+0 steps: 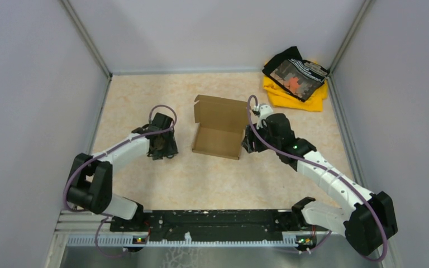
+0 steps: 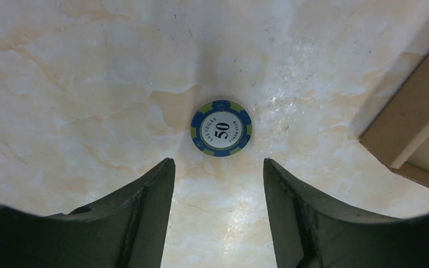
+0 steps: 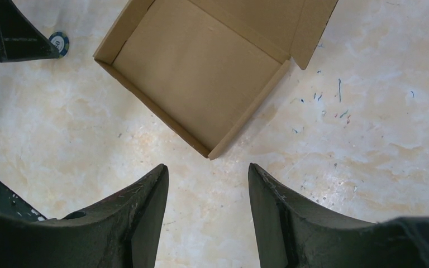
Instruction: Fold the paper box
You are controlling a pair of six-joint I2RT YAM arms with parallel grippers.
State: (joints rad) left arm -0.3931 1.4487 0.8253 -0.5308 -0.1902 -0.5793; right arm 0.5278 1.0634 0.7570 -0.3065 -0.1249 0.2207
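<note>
Between our two arms, near the middle of the table, the paper box sits with its tray walls up and its lid flap open at the far side. Our left gripper hangs over a poker chip just left of the box, jaws apart on nothing. Our right gripper waits beside the box's right side, likewise parted and empty. To close it well, we should bring the lid down evenly from both ends and steer its tabs inside the walls.

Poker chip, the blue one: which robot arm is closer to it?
Left. The left arm holds its jaws just over the poker chip; the right arm sits across the paper box.
</note>
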